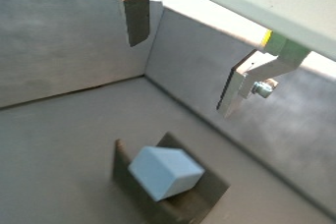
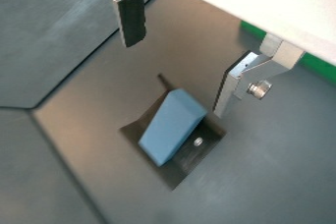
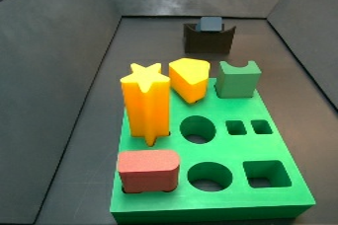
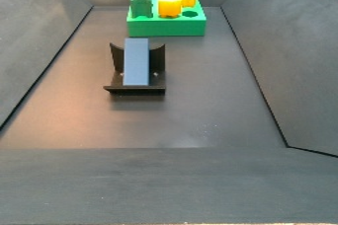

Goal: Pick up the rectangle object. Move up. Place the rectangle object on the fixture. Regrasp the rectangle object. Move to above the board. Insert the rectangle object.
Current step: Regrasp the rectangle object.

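Observation:
The rectangle object, a small blue-grey block, rests tilted in the notch of the dark fixture; both wrist views show it on the fixture. My gripper hangs above it, open, with nothing between the fingers and clear of the block; it is the same gripper. In a side view the block lies on the fixture, with the green board beyond. From the opposite side the board is near and the fixture far.
On the board stand a yellow star, an orange-yellow piece, a green notched block and a red rounded block, beside several open holes. Grey walls enclose the floor on all sides.

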Motion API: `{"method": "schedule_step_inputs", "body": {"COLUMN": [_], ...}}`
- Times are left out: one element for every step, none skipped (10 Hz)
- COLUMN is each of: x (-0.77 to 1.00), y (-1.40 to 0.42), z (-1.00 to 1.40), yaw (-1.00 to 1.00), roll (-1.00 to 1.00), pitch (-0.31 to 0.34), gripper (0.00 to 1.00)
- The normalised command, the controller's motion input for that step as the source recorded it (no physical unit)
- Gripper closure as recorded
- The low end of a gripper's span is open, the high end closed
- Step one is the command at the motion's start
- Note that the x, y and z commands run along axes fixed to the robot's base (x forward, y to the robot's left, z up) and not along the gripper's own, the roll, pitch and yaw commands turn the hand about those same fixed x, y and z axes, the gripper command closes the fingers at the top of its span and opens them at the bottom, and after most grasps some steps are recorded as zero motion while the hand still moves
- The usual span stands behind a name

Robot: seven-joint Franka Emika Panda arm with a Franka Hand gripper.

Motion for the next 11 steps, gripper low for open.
{"method": "schedule_step_inputs", "body": {"x": [0.03,0.04,0.06,0.06,0.08,0.09,0.09,0.09,0.08,0.03,0.03], "y": [-0.02,-0.03,-0.03,-0.03,-0.03,-0.04,-0.04,-0.04,-0.03,0.08,0.08], "z": [-0.01,0.0,-0.01,-0.01,-0.01,-0.01,-0.01,-0.02,0.0,-1.0,-1.0], "yaw": [0.04,0.04,0.05,0.05,0.07,0.08,0.09,0.1,0.12,0.2,0.21], "roll": [1.0,1.0,1.0,1.0,1.0,0.83,0.57,0.44,0.26,0.18,0.15], "pitch": [-0.008,0.007,0.03,0.044,0.084,0.105,0.116,0.116,0.101,0.088,0.061], "gripper": [0.0,0.0,0.0,0.0,0.0,0.0,0.0,0.0,0.0,0.0,0.0]}}
